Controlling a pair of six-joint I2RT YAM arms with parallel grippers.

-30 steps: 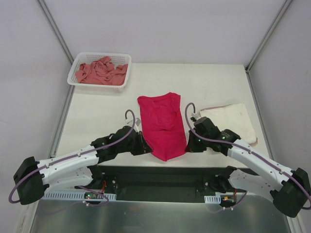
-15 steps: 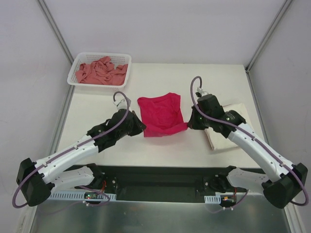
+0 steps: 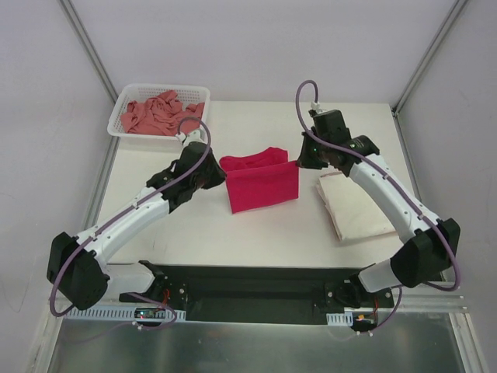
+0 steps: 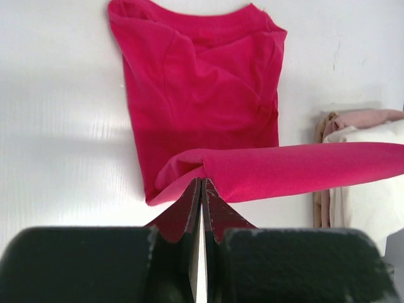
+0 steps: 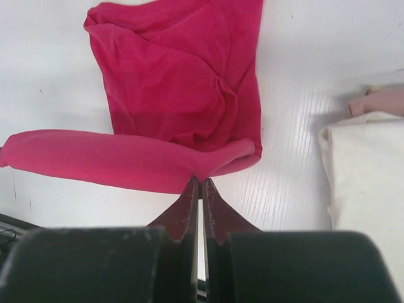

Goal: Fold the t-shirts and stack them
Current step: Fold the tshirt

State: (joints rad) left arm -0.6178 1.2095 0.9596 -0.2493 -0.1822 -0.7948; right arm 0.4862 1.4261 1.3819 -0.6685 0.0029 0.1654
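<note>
The magenta-red t-shirt (image 3: 262, 186) lies mid-table, its lower half lifted and doubled over toward the collar. My left gripper (image 3: 223, 177) is shut on its left bottom corner (image 4: 189, 170). My right gripper (image 3: 299, 161) is shut on its right bottom corner (image 5: 208, 165). The hem hangs stretched between the two grippers above the flat upper half (image 4: 202, 82). A folded cream-white t-shirt (image 3: 357, 203) lies to the right, also in the right wrist view (image 5: 366, 177). A dusty salmon-pink edge (image 4: 360, 118) shows under it. Crumpled salmon-pink shirts (image 3: 159, 114) fill the basket.
A white mesh basket (image 3: 123, 105) stands at the back left corner of the table. Metal frame posts rise at both back corners. A black rail runs along the table's near edge below the arm bases.
Both grippers have carried the magenta-red shirt's bottom hem away from the near edge toward the collar, folding it in half. Both arms have stretched out farther over the table.
</note>
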